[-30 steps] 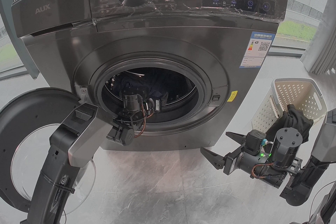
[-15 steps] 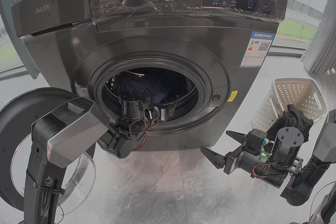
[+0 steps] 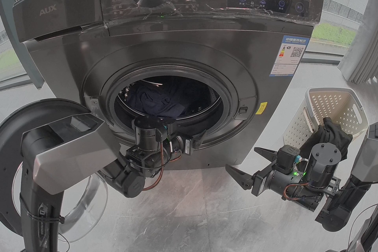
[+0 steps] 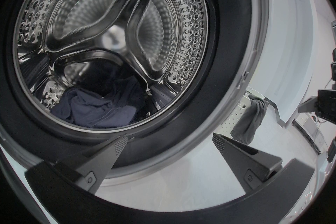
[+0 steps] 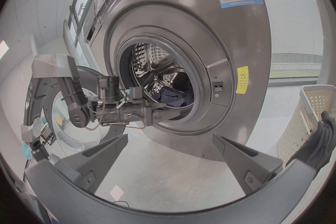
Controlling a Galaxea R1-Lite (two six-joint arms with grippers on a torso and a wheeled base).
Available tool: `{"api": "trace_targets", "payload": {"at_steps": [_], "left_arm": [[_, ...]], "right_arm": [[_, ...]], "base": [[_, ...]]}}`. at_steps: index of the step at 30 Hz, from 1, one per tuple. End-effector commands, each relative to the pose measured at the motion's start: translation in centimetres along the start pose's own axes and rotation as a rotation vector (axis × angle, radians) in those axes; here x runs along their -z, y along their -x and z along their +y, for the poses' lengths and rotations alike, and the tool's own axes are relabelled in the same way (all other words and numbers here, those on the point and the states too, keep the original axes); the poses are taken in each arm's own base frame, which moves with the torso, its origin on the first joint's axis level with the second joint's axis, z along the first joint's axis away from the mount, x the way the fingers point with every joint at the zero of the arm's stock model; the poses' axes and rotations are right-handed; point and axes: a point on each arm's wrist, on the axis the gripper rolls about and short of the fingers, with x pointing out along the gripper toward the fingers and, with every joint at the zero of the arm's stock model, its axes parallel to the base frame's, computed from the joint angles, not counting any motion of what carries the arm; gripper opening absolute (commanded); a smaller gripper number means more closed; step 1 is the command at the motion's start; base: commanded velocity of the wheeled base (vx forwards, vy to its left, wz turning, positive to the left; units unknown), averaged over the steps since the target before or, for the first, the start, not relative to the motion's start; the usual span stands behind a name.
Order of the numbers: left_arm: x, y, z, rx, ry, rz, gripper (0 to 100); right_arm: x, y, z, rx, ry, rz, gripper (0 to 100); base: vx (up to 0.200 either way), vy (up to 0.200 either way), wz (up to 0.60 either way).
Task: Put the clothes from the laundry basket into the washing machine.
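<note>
In the head view, the washing machine (image 3: 165, 40) stands with its door (image 3: 23, 134) swung wide to the left, and a heap of blue clothes (image 3: 157, 101) lies low in the drum (image 3: 204, 101). The left gripper (image 3: 197, 140) hangs just outside the lower lip of the opening, holding nothing. To the right, the right gripper (image 3: 242, 160) hovers above the floor (image 3: 189, 205) with its jaws spread and empty, near the laundry basket (image 3: 315, 93). A black garment (image 3: 330, 134) is slung over the near rim of that basket. In the left wrist view, both fingers (image 4: 105, 154) stand wide apart with nothing between them, and the blue clothes rest at the bottom of the perforated drum beyond. In the right wrist view, the jaws are likewise parted around bare floor, and the black garment droops over the basket's edge off to the right. That garment looks soft, light and limp, so it will likely sag and trail when lifted. A pinch on the bunched fold at the rim, where the cloth is thickest, seems the safest hold; a thin edge could slip free or snag on the basket's holes.
</note>
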Motion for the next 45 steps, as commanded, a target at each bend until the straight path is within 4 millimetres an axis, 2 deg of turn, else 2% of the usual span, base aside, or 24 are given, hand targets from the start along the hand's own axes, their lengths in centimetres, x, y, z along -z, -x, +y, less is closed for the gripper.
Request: {"api": "trace_targets", "payload": {"at_steps": [1, 2, 4, 7, 9, 10, 13, 18, 20, 21, 27, 37, 43, 45], "left_arm": [[-2.7, 4.6, -0.1, 0.030, 0.001, 0.007, 100], [-3.1, 6.4, -0.3, 0.037, -0.001, 0.022, 100], [-3.6, 8.1, -0.6, 0.046, 0.000, 0.029, 100], [-4.7, 11.9, -1.2, 0.073, 0.035, 0.030, 100], [-4.7, 12.1, -1.2, 0.074, 0.038, 0.031, 100], [-6.3, 15.6, -1.9, 0.108, 0.112, -0.003, 100], [-7.4, 19.1, -1.9, 0.120, 0.138, -0.034, 100], [-7.4, 24.5, -1.4, 0.139, 0.134, -0.062, 100], [-7.3, 25.3, -1.3, 0.137, 0.137, -0.066, 100], [-7.1, 26.3, -1.0, 0.114, 0.130, -0.069, 100], [-7.2, 28.6, 0.7, -0.003, 0.134, -0.125, 100], [-7.6, 33.4, 1.8, -0.080, 0.062, -0.223, 100], [-7.7, 37.2, 2.0, -0.137, 0.024, -0.252, 100], [-7.4, 37.8, 2.0, -0.148, 0.021, -0.254, 100]], "right_arm": [[0.1, 0.1, -0.1, 0.005, -0.001, 0.004, 100], [0.1, 0.2, -0.1, 0.002, -0.001, 0.008, 100], [0.0, 0.3, -0.1, 0.003, -0.001, 0.004, 100], [-0.5, 0.9, -0.2, 0.008, 0.000, -0.013, 100], [-0.5, 1.0, -0.2, 0.007, 0.000, -0.014, 100], [-0.9, 2.1, -0.2, 0.008, -0.001, -0.021, 100], [-1.1, 3.6, -0.3, 0.013, -0.001, -0.021, 100], [-1.9, 5.8, -0.6, 0.048, -0.002, -0.054, 100], [-2.1, 6.2, -0.6, 0.066, -0.004, -0.067, 100], [-2.5, 6.8, -0.6, 0.104, -0.008, -0.090, 100], [-3.9, 9.4, -1.6, 0.201, -0.014, -0.173, 100], [-4.9, 13.8, -2.7, 0.311, 0.006, -0.222, 100], [-4.1, 19.0, -2.9, 0.477, 0.036, -0.166, 100], [-4.0, 19.7, -3.0, 0.509, 0.035, -0.168, 100]], "base": [[0.000, 0.000, 0.00], [0.000, 0.000, 0.00], [0.000, 0.000, 0.00], [0.000, 0.000, 0.00], [0.000, 0.000, 0.00], [0.000, 0.000, 0.00], [0.000, 0.000, 0.00], [0.000, 0.000, 0.00], [0.000, 0.000, 0.00], [0.000, 0.000, 0.00], [0.000, 0.000, 0.00], [-0.200, 0.000, 0.00], [-0.200, 0.000, 0.00], [-0.200, 0.000, 0.00]]}}
